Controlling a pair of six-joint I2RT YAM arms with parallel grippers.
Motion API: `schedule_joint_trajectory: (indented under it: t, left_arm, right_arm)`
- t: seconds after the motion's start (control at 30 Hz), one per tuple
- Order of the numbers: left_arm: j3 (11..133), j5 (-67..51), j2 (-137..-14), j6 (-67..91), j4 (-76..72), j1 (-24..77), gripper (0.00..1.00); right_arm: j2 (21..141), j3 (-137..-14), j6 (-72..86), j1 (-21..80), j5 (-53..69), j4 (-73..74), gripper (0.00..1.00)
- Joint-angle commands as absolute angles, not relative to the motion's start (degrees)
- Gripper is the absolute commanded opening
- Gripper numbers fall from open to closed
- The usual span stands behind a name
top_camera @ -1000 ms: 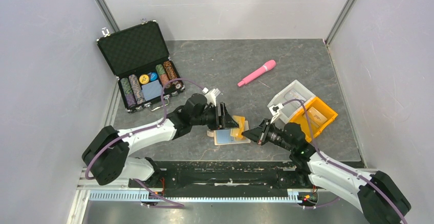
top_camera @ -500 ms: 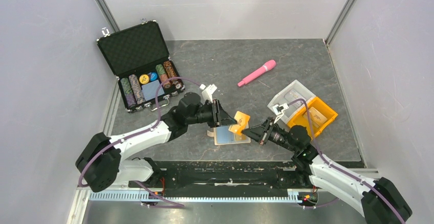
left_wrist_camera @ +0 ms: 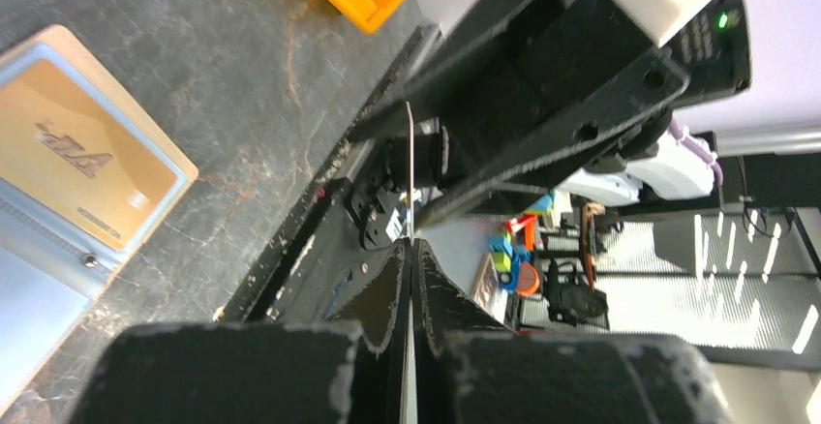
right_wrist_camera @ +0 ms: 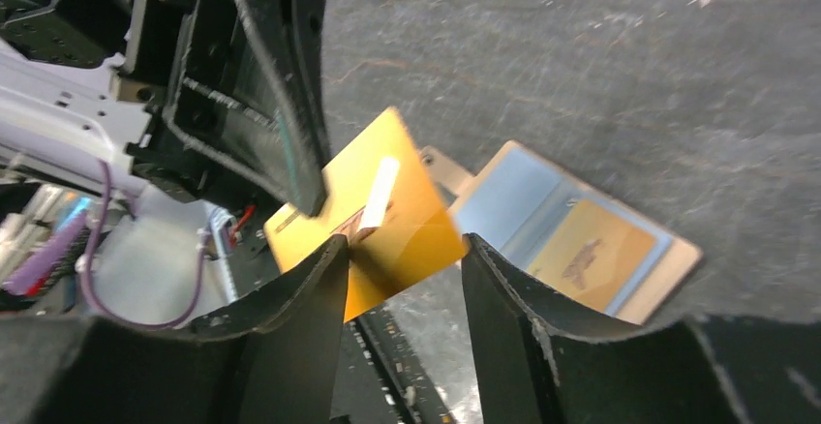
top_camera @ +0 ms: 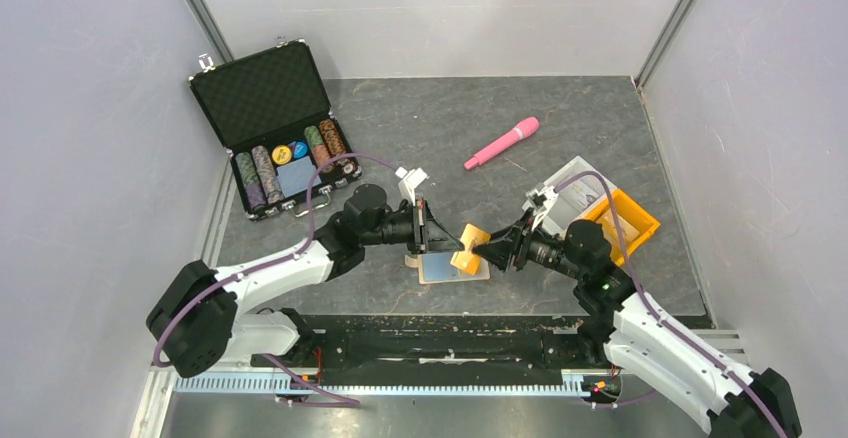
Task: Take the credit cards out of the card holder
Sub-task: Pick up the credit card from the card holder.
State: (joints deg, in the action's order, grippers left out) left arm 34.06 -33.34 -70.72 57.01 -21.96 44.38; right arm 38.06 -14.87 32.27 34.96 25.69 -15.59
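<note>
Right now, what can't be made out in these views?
Print on the held card: blurred in the right wrist view, edge-on in the left wrist view.
Holder: partly under that card in the top view, cut by the left wrist view's edge; remaining cards uncountable.
Tray: partly covered by the right arm, top view.

Dark grey stone-look tabletop (top_camera: 440, 118), pale walls (top_camera: 90, 108), metal corner posts (top_camera: 200, 8)

Gold-orange credit card (right_wrist_camera: 387, 235); tan card holder (right_wrist_camera: 678, 261), pale blue lining.
</note>
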Motion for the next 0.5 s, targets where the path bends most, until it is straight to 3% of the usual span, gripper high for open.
schedule_joint_trajectory:
  t: [0.0,0.23,0.47]
  left_arm:
    - [35.44,-40.27,-71.29,56.26,-22.25,44.74,0.02]
    - [36.99,-46.01,-72.87,53.66,-17.82,44.74,0.02]
    - [39.40,-49.96,-72.55,48.93,-11.78,44.80,0.02]
  right_arm:
    - [37.69,-21.72,19.24,32.12,27.87,-3.93,0.53]
    - [39.16,-29.39,9.53,31.55,31.20,6.92,0.66]
    - [41.00,-30.68,5.92,31.38,38.91,10.25,0.65]
